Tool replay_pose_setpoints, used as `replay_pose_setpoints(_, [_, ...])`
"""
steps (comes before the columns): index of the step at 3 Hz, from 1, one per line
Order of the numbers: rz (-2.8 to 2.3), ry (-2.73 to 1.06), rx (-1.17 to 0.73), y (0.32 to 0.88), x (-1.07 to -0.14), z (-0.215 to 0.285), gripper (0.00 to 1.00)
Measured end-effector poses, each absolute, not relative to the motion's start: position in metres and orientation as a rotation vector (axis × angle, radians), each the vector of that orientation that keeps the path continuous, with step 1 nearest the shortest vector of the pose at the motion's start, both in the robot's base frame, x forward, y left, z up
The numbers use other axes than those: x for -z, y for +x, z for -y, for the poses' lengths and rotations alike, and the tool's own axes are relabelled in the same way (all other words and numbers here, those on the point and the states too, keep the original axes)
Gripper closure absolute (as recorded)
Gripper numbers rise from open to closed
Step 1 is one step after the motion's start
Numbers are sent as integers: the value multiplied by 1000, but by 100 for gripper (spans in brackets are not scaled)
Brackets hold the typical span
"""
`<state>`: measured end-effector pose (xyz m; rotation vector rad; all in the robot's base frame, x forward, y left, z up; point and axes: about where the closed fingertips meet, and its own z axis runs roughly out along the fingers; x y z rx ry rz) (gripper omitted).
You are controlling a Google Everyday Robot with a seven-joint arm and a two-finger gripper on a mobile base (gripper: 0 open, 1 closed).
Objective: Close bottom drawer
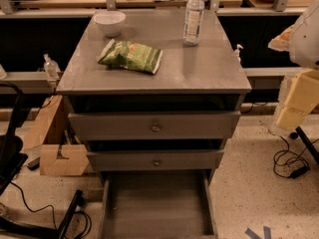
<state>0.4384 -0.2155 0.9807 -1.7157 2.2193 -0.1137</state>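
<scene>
Camera view looks down on the grey bench, and the bottom drawer is right there at the foot of it, pulled far out. Its long plain tray runs toward the lower edge of the shot, and its front panel is cut off from sight. Above it sit the middle drawer front and the top drawer front, each with a small round knob. On top: a white bowl, a green bag, a clear bottle. The claw is at the right edge of the shot, and it stands wide open.
</scene>
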Motion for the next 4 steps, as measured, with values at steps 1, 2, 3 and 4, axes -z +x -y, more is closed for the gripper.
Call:
replay_pose_setpoints(1, [-2219,-1716,114,438,-981,215,0])
replay_pose_setpoints(2, [-2206,-1641,79,443,-967,219,0])
replay_pose_setpoints(3, [-2194,-1516,-69,434,-909,228,0])
replay_pose_setpoints(4, [-2144,-1412,-176,428,-852,229,0])
